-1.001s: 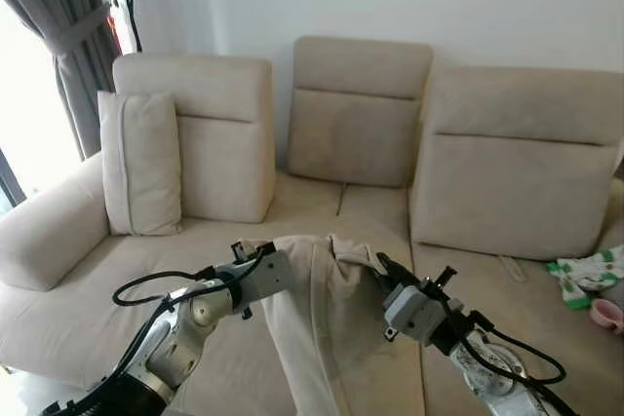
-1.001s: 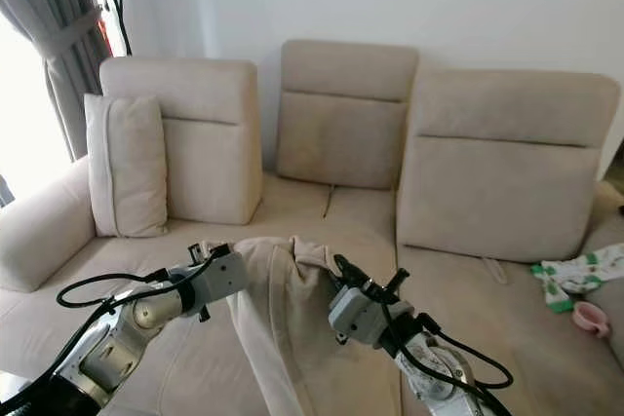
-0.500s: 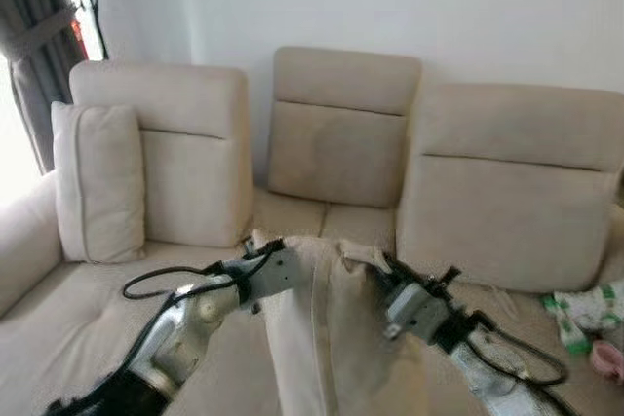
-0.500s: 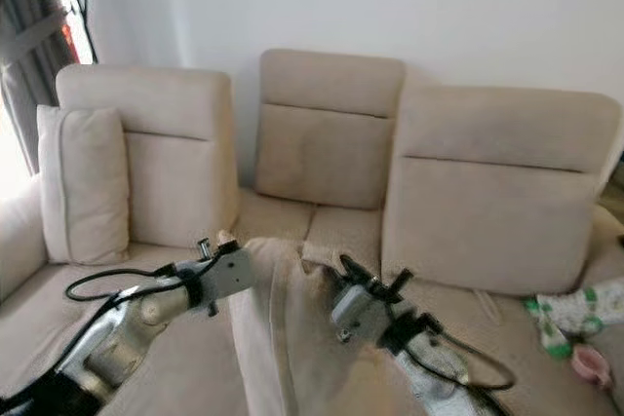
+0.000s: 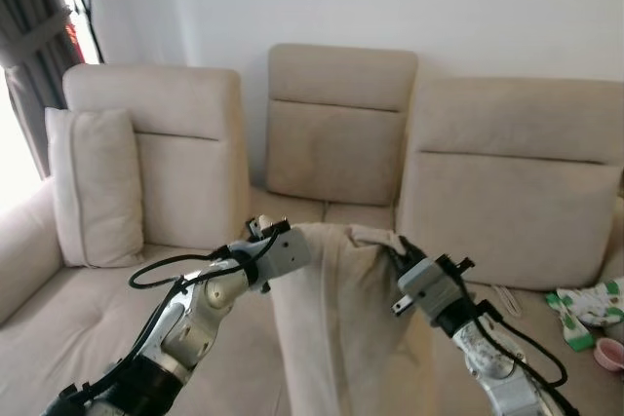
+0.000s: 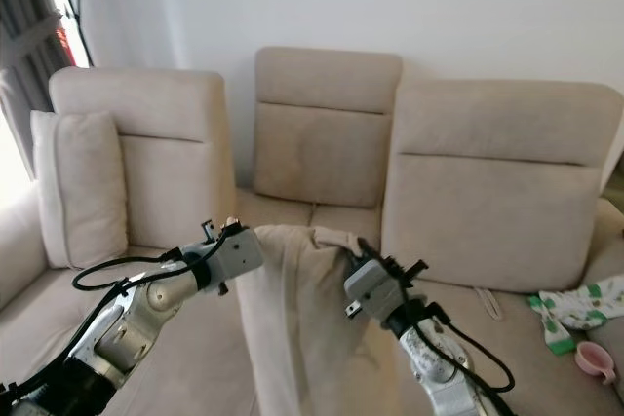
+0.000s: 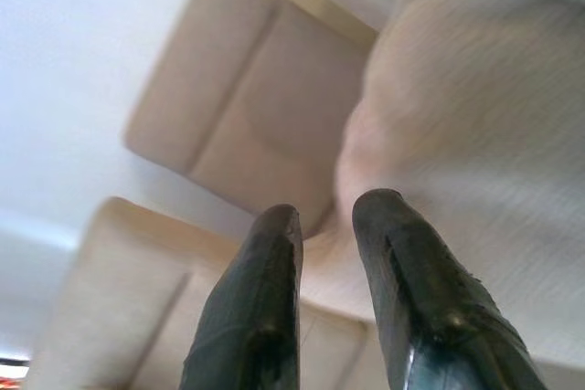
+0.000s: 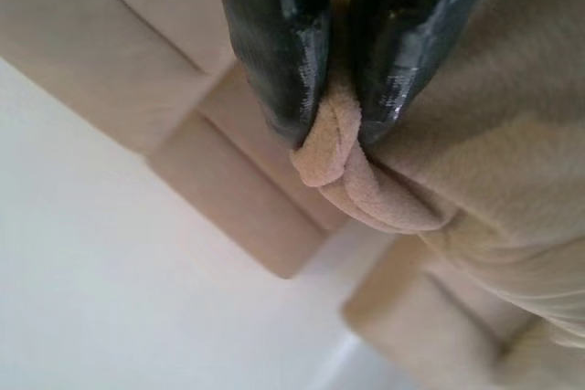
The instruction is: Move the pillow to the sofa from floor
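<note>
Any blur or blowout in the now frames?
Eye views: sharp, but the window beside the curtain is blown out. Left wrist view: fingers soft, close to the lens. Right wrist view: pillow fold crisp, background soft.

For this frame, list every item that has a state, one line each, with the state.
Pillow: off the floor, hanging upright between both grippers in front of the sofa.
Right gripper: shut, pinching a fold of the pillow's top edge.
Left gripper: fingers nearly together, at the pillow's other top corner; grip unclear.
Sofa: back cushions upright.
Side cushion: standing upright against the sofa's left back cushion.
Patterned cloth: crumpled on the right seat.
</note>
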`<state>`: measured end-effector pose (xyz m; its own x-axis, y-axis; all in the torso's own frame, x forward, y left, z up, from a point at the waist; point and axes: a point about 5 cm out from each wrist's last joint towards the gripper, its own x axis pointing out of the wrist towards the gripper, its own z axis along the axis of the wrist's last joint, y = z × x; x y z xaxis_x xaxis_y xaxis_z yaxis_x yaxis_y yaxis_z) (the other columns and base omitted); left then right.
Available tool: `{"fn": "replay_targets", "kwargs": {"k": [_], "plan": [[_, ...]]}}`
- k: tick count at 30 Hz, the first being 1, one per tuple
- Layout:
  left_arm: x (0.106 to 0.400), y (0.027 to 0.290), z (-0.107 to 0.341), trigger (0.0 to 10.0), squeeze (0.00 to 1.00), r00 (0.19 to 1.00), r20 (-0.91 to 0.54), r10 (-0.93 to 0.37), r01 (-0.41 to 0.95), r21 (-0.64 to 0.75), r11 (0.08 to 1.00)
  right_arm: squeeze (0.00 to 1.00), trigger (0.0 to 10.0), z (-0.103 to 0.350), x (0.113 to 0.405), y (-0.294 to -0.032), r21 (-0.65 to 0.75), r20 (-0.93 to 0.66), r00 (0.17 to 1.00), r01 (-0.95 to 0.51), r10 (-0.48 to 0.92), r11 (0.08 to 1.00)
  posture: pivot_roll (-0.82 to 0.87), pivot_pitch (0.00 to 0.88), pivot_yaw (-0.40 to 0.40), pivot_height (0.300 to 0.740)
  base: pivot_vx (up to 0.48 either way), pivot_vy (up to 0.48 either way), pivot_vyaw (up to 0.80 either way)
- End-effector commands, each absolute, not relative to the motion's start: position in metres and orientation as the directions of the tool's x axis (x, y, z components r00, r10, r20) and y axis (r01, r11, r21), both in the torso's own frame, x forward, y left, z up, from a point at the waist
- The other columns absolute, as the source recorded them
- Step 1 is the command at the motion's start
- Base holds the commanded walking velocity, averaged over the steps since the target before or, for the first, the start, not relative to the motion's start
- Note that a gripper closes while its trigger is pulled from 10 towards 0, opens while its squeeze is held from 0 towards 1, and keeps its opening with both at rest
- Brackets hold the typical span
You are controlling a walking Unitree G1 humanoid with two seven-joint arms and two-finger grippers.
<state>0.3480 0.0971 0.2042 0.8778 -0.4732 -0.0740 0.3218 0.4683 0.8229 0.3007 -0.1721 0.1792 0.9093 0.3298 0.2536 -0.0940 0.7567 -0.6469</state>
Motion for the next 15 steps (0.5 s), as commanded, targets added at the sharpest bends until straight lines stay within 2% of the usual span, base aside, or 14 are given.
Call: {"fn": "replay_targets", "kwargs": {"k": [1, 7, 15], "plan": [[0.349, 0.091, 0.213, 10.0, 0.0, 0.873, -0.036, -0.486, 0.304, 0.82, 0.484, 0.0, 10.0, 0.202, 0.304, -0.185, -0.586, 0.366, 0.901, 0.03, 0.232, 0.81, 0.1, 0.0, 0.034, 0.74, 0.0, 0.0, 0.0], [0.35, 0.082, 0.218, 10.0, 0.0, 0.863, -0.014, -0.506, 0.297, 0.824, 0.483, 0.0, 10.0, 0.208, 0.306, -0.195, -0.563, 0.387, 0.906, 0.084, 0.172, 0.822, 0.09, 0.0, 0.04, 0.74, 0.0, 0.0, 0.0], [0.354, 0.075, 0.221, 10.0, 0.0, 0.866, 0.024, -0.5, 0.266, 0.825, 0.5, 0.0, 10.0, 0.199, 0.307, -0.203, -0.56, 0.34, 0.934, 0.105, 0.112, 0.822, 0.08, 0.0, 0.047, 0.74, 0.0, 0.0, 0.0]]}}
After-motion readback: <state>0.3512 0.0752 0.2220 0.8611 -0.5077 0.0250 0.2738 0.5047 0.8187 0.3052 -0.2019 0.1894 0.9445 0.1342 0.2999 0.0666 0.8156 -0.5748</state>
